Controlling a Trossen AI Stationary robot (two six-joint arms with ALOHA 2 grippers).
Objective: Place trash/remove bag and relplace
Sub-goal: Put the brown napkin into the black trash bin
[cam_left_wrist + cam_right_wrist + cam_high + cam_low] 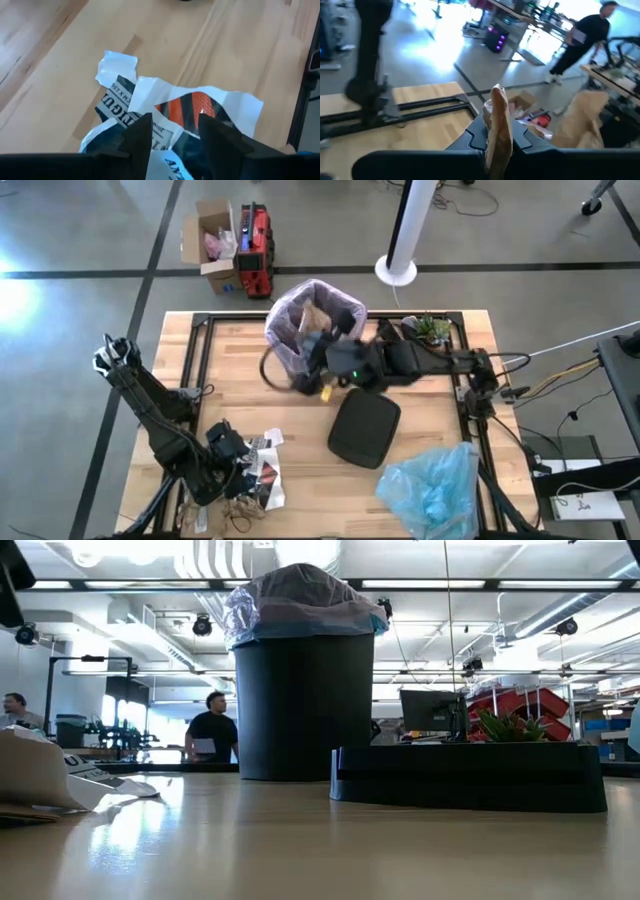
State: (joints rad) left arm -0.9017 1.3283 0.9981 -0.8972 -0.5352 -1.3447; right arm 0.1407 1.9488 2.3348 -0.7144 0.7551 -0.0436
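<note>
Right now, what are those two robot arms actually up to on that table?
They are clearing trash into the lined bin. The right gripper is shut on a piece of crumpled brown paper over the bin. The left gripper is open above the heap of printed wrappers near the table's front. The black lid and a blue replacement bag lie on the table.

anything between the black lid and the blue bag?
Nothing: in the high view, bare table separates the black lid from the blue bag.
</note>
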